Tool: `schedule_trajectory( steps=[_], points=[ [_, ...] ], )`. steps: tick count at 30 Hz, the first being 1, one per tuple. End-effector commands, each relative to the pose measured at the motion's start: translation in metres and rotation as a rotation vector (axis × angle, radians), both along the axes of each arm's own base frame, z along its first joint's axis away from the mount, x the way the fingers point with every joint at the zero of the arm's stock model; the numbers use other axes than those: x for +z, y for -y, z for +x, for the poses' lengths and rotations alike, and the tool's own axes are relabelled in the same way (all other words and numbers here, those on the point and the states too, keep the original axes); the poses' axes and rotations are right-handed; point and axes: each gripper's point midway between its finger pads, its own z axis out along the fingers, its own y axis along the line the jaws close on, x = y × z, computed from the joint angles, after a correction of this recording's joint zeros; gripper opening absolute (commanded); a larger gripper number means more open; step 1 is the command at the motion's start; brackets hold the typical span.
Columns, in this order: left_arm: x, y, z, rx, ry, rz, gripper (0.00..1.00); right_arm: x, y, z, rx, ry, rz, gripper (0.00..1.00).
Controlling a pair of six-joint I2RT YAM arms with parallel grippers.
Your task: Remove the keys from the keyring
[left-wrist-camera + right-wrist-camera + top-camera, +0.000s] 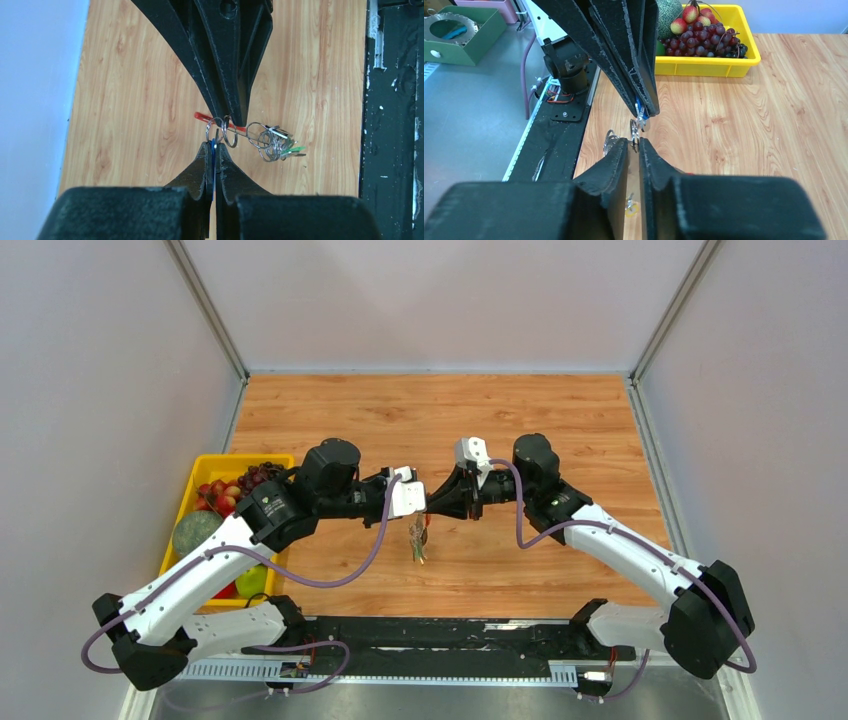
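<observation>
Metal was gripped from two sides above the wooden table point(560, 430), where the two arms were brought tip to tip near the middle of the table. The left gripper point(214, 146) was seen with its fingers pressed together on a blue-headed key point(638, 106), whose thin blue edge was sandwiched between the pads. The right gripper point(634, 144) was seen with its fingers drawn almost together, only a narrow slit being left, and the keyring point(227, 132) was pinched at their tips; its red clip point(201, 116) was seen sticking out to one side of those tips. Two silvery loops were hung between the two pairs of fingertips, which were just apart. The keys point(280, 145) that remained were bunched on further loops just beside the right fingertips, clear of the table, with green heads point(295, 149) showing at the far end of the bunch. What looked like a yellow-headed key point(632, 208) was glimpsed low through the slit of the right fingers; whether it lay on the table could not be told. A yellow bin point(215, 462) holding grapes point(704, 42) and a melon point(195, 530) was set at the left edge of the table, well apart from the grippers.
</observation>
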Motion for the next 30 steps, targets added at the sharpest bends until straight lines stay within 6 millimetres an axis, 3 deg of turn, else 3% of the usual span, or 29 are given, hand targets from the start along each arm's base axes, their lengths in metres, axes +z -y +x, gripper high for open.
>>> schedule_trajectory(
  steps=[1, 5, 13, 19, 30],
  points=[
    [0.015, 0.006, -0.001, -0.031, 0.045, -0.043, 0.0, 0.018, -0.001, -0.003, 0.029, 0.036, 0.031, 0.13],
    [0.015, 0.006, -0.002, -0.03, 0.046, -0.044, 0.0, 0.019, -0.002, 0.0, 0.014, 0.026, 0.031, 0.0],
    [0.014, 0.0, 0.001, 0.004, 0.07, -0.047, 0.0, 0.026, 0.002, 0.008, -0.079, -0.008, 0.047, 0.0],
    [0.004, 0.0, 0.004, 0.015, 0.064, -0.03, 0.0, 0.044, 0.011, 0.014, -0.154, -0.07, 0.088, 0.0],
    [-0.006, 0.006, 0.001, -0.016, 0.055, -0.027, 0.0, 0.069, 0.029, 0.013, -0.264, -0.275, 0.279, 0.0]
  ],
)
